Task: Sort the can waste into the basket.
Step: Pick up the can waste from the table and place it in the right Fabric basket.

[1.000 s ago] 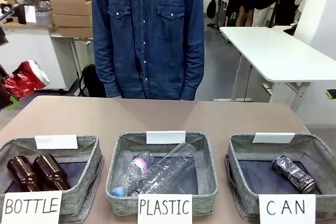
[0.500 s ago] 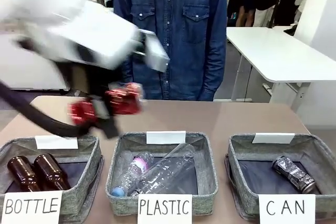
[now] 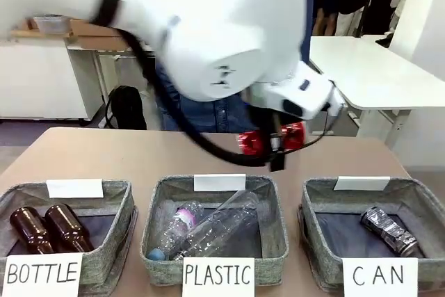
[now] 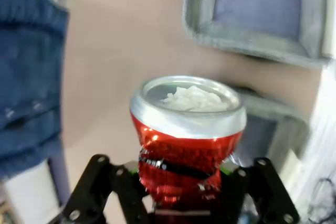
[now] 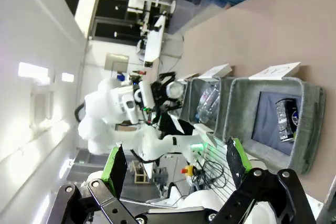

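While the left arm is reaching across the middle of the table, its left gripper (image 3: 272,142) is clamping the red can (image 3: 271,140) crosswise, one end of the can sticking out to either side of the fingers in the front view. From the left wrist camera, the can is standing up between the two black fingers, its crumpled red waist pinched and its silver top (image 4: 188,102) facing the lens.

Step in hand, as I am judging it: carrying the red can across to the CAN basket (image 3: 321,262). The can is hanging in the air, above the bare table behind the PLASTIC basket (image 3: 156,203), not yet over its target. The CAN basket is lying below the gripper and off toward the robot's right. The silver-and-black can (image 3: 391,231) is already lying inside it, toward its right wall.

The right gripper (image 5: 173,169) is standing with its green-padded fingers wide apart, gripping nothing; the CAN basket is showing beyond those fingers.

Next move is calling for more travel to the right and toward the robot's side, until the can is hanging over the dark bottom (image 3: 344,234), then spreading the fingers. The free floor beside the silver-and-black can is looking like the better drop spot.
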Action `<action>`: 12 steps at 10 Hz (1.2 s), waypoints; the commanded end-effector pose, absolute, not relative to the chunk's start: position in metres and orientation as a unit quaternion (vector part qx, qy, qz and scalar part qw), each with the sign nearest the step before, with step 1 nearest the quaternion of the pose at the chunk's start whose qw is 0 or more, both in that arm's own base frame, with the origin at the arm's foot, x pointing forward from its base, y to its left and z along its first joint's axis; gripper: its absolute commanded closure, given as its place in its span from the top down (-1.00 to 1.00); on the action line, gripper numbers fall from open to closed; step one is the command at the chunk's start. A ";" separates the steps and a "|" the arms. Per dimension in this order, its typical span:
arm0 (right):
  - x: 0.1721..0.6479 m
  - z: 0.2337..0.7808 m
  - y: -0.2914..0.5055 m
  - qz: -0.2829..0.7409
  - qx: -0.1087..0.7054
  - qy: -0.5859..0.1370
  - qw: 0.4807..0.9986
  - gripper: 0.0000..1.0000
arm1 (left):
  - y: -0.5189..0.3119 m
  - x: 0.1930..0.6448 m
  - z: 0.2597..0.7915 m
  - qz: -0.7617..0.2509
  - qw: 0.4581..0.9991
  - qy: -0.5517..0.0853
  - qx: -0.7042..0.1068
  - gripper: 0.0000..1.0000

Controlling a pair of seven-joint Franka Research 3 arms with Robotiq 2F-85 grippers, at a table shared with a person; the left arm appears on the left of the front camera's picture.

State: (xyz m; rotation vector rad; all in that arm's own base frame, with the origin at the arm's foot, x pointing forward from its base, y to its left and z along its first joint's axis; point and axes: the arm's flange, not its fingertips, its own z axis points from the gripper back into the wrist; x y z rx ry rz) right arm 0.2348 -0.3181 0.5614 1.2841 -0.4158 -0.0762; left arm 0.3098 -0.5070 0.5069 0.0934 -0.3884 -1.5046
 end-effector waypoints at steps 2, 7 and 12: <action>0.258 0.562 -0.280 0.002 0.607 -0.163 0.778 1.00 | -0.620 0.339 0.501 -0.751 0.642 -0.147 -0.047 -1.00; 0.258 0.562 -0.280 0.002 0.607 -0.163 0.778 1.00 | -0.656 0.317 0.473 -0.781 0.600 -0.115 -0.126 -1.00; 0.258 0.562 -0.280 0.002 0.607 -0.163 0.778 1.00 | -0.655 0.315 0.473 -0.784 0.597 -0.118 -0.122 0.17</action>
